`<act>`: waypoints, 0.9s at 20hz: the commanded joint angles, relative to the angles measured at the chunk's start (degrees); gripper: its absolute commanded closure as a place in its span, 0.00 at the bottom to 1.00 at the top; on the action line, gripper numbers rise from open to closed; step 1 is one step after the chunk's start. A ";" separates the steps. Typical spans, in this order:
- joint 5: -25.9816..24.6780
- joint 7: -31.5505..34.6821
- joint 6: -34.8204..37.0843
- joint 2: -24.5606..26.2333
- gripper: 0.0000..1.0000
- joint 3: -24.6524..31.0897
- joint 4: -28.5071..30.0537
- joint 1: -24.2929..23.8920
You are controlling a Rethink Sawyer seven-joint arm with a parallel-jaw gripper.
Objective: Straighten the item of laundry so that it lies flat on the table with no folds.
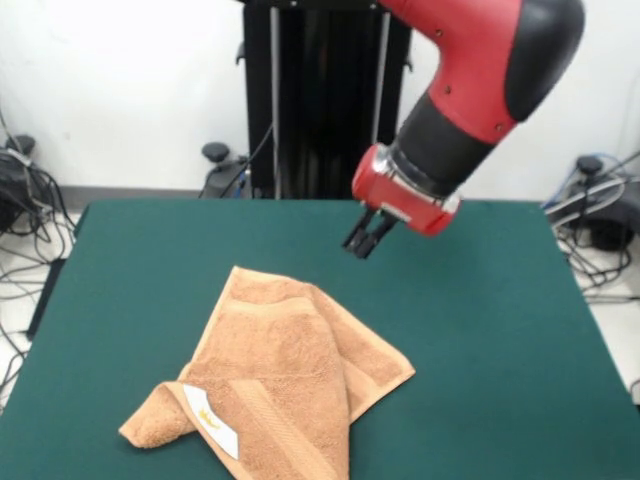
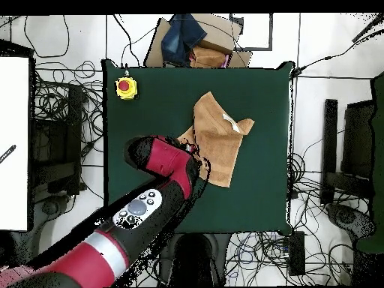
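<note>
While folded, one towel (image 1: 275, 375), one table (image 1: 500, 330)

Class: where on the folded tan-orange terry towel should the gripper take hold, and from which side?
Judging by the front view, grip the tan-orange terry towel at its curled corner beside the white label, coming from above. That flap is doubled over, so pulling it outward should likely unfold it.
</note>
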 commanded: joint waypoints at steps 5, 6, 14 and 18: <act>-8.90 3.16 -21.84 -0.61 1.00 33.70 0.49 -16.30; -10.32 3.29 -22.32 -0.10 1.00 34.57 -0.22 -16.77; -12.01 10.01 -24.96 2.32 1.00 37.98 -2.83 -17.05; -0.62 14.29 -13.60 10.95 1.00 18.18 -11.49 -4.46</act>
